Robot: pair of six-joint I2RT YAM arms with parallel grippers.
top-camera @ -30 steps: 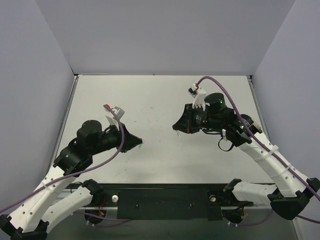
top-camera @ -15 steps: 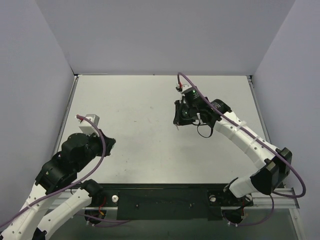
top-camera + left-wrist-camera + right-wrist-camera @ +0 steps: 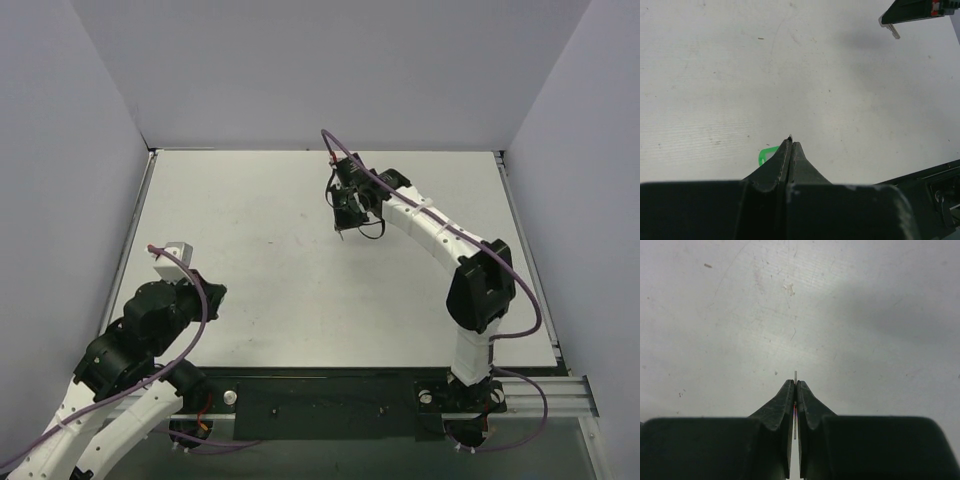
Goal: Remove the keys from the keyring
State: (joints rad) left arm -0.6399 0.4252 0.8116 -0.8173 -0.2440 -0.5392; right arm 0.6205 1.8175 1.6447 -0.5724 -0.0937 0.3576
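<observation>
The right jaws are pressed together on the key (image 3: pixel 796 375), a thin grey sliver seen edge-on with its tip poking just past the fingertips, over the far middle of the worktop (image 3: pixel 250 220). The left jaws are likewise pressed shut, and the green tag of the keyring (image 3: pixel 766 155) peeps out just beside and below them, apparently pinched there, well apart from the key. As key and ring seem parted, the key is best lowered close to the worktop before the right jaws are spread, so that it is not flicked away.
</observation>
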